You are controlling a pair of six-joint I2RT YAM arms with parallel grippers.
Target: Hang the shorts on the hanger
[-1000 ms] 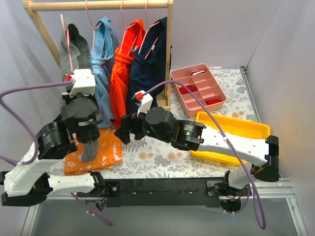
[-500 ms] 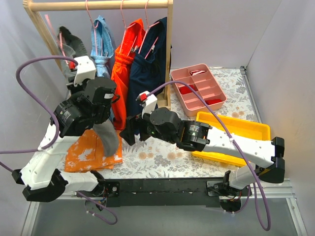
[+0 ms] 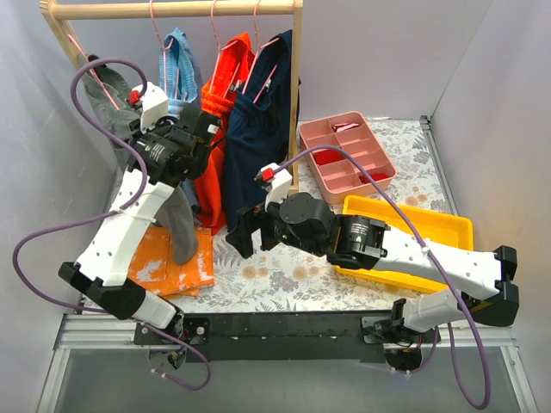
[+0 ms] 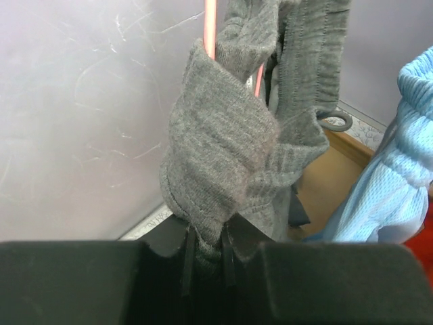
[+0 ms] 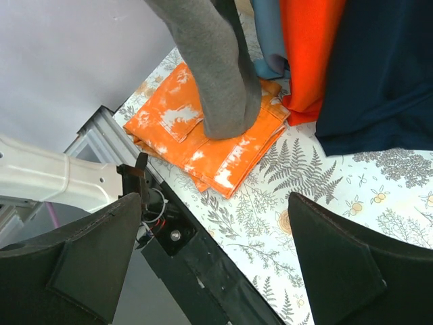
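The dark grey shorts (image 3: pixel 108 86) hang over the pink wire hanger (image 3: pixel 83 53) at the left end of the rail. One long leg (image 3: pixel 181 228) trails down onto the orange garment. My left gripper (image 3: pixel 129 120) is raised beside the hanger and shut on a fold of the shorts (image 4: pixel 216 156); the fabric is pinched between the jaws. The pink hanger wire (image 4: pixel 210 27) runs up behind that fold. My right gripper (image 3: pixel 245 228) is open and empty above the table (image 5: pixel 216 264). The grey leg (image 5: pixel 216 68) hangs in front of it.
The wooden rail frame (image 3: pixel 172 10) holds light blue shorts (image 3: pixel 176 69), an orange-red garment (image 3: pixel 219 129) and a navy garment (image 3: pixel 263 112). The orange blotched garment (image 3: pixel 172 262) lies on the table's left front. A pink compartment tray (image 3: pixel 344 155) and a yellow bin (image 3: pixel 405 232) stand on the right.
My left arm has come down and swung back toward the rail's left end, carrying the shorts and hanger along. My right arm has shifted slightly right and stayed open.
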